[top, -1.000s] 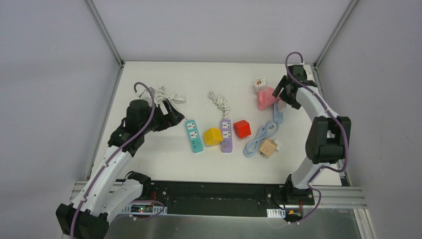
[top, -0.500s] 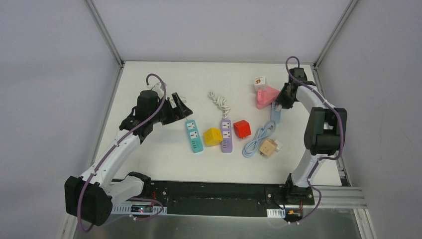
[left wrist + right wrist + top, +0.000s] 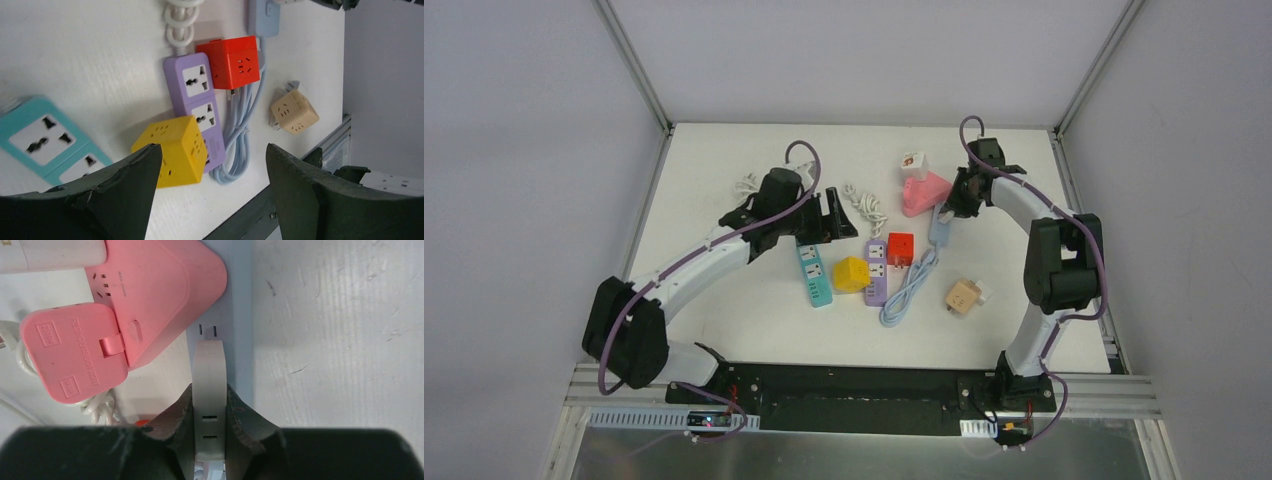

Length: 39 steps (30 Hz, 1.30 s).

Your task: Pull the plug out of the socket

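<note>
A pale grey plug stands against the face of a light blue power strip, and my right gripper is shut on its sides. In the top view that gripper sits at the far end of the blue strip, and the plug's pale end shows at its fingertips. My left gripper hovers open over the table's middle with nothing between its fingers. The left wrist view shows it above a yellow cube adapter and a purple strip.
A pink socket block with a pink plug lies just left of the blue strip, and a white cube sits behind it. A red cube, a coiled blue cable, a beige cube and a teal strip lie mid-table.
My right gripper shut on the plug and moved left, and the blue strip, its cable and the pink block shifted with it. The left arm swung right, towards the table's middle, still open.
</note>
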### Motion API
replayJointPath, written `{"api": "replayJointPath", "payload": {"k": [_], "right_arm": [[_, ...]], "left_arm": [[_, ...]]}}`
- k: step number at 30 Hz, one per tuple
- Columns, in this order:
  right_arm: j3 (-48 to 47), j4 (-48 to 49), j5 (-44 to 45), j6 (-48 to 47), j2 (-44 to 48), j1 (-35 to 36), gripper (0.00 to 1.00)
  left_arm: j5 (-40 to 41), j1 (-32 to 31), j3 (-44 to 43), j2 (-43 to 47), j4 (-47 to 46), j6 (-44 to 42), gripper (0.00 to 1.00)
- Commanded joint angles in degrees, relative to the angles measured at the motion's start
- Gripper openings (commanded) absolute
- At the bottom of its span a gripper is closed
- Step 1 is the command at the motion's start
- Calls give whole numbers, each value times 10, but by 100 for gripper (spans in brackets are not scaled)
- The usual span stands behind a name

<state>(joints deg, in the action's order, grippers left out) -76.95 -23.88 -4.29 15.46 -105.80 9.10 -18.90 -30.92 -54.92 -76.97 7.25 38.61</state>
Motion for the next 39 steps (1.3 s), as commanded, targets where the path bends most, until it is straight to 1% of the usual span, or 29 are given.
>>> {"api": "replayJointPath", "payload": {"k": [1, 3, 4, 5, 6, 7, 9, 10, 12, 14, 16, 20, 21, 22, 24, 25, 28, 31, 32, 34, 37, 39], "right_arm": [[29, 4, -30, 18, 36, 13, 17], [42, 5, -31, 19, 46, 14, 19], [48, 4, -29, 18, 51, 13, 22], [54, 5, -25, 15, 57, 13, 30], [57, 6, -18, 13, 62, 12, 35], [60, 7, -11, 10, 65, 10, 45], [56, 7, -6, 5, 69, 2, 54], [51, 6, -5, 3, 70, -4, 56], [45, 6, -7, -3, 70, -14, 57], [38, 6, -17, -8, 69, -23, 54], [35, 9, -32, -19, 65, -28, 47], [39, 9, -64, -24, 64, -47, 20], [42, 12, -76, -22, 66, -53, 15], [45, 14, -85, -19, 69, -59, 12], [54, 20, -94, -16, 78, -66, 9], [60, 23, -99, -15, 83, -68, 8], [73, 29, -105, -12, 92, -75, 4], [75, 29, -110, -11, 93, -79, 0], [75, 29, -113, -11, 92, -79, 0], [73, 28, -117, -7, 91, -79, 0], [70, 25, -129, 0, 93, -79, 0], [69, 20, -144, 2, 92, -80, 0]], "left_arm": [[2, -29, -80, -79, -47, 5, 77], [1, -46, -115, -120, -59, 3, 76], [1, -55, -136, -142, -61, 1, 75], [1, -64, -159, -162, -60, -1, 75], [4, -71, -184, -183, -58, -3, 74], [8, -78, -206, -202, -57, -4, 74], [15, -91, -250, -240, -51, -3, 74], [18, -97, -273, -257, -45, 0, 72], [23, -110, -307, -290, -42, 7, 69], [38, -123, -328, -315, -49, 19, 66], [45, -136, -342, -344, -59, 34, 62], [46, -150, -385, -401, -86, 74, 61], [38, -152, -413, -421, -86, 75, 61], [33, -153, -448, -444, -66, 68, 61], [48, -159, -516, -477, -2, 49, 61], [64, -163, -530, -486, 15, 40, 62], [107, -171, -521, -498, 15, 42, 62], [118, -173, -497, -507, 0, 50, 62], [113, -175, -488, -507, -21, 43, 62], [113, -185, -470, -506, -51, 4, 66], [126, -203, -486, -519, -34, -69, 68], [126, -212, -494, -529, -30, -89, 68]]}}
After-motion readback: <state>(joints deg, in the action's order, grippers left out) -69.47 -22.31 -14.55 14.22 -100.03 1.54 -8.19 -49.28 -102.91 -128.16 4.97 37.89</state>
